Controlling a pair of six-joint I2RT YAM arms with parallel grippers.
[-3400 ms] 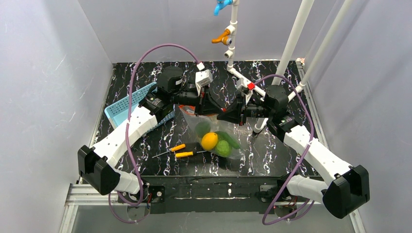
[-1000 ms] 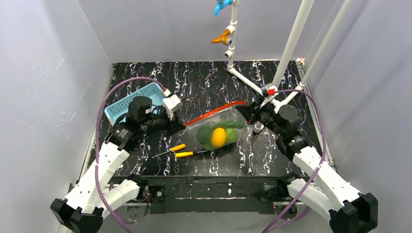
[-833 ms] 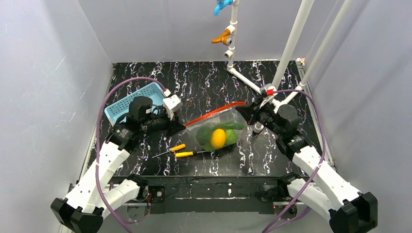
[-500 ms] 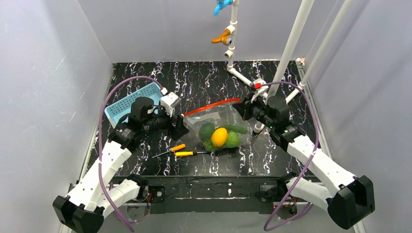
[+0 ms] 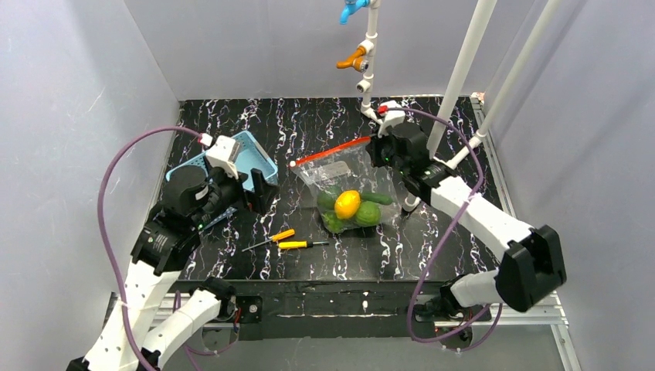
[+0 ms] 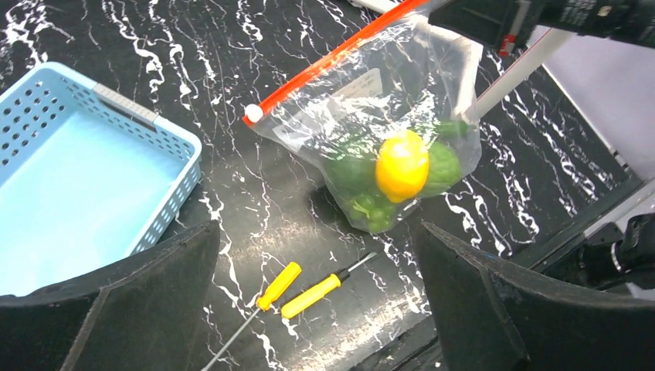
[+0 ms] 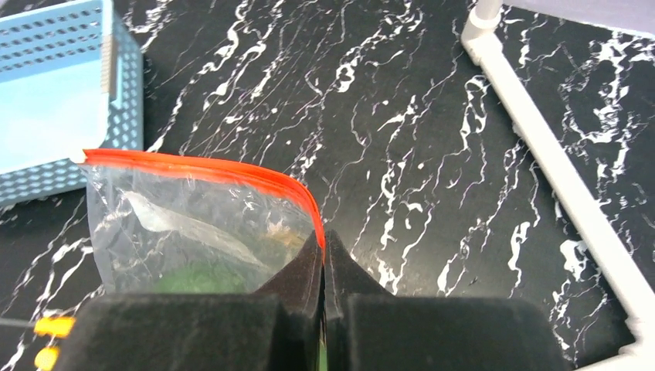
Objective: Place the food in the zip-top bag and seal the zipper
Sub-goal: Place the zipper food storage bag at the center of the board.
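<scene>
- Two orange-handled screwdrivers (image 5: 293, 244) lie side by side on the black marbled table (image 5: 309, 124), near its front edge.
- Food: a yellow lemon (image 5: 347, 204) and several green pieces (image 5: 368, 214) are bunched at the near end of the clear bag (image 5: 340, 171), just behind the screwdrivers. This end appears to rest on the table.
- Left gripper (image 6: 317, 236): jaws wide apart, holding nothing, raised left of the bag and well apart from it.
- A light blue basket (image 5: 263, 158) sits at the far left, partly under the left arm.
- The red zipper strip (image 5: 328, 153) runs along the bag's far edge, lifted off the table.
- Right gripper (image 5: 380, 151): jaws pressed together on the right end of the zipper.
</scene>
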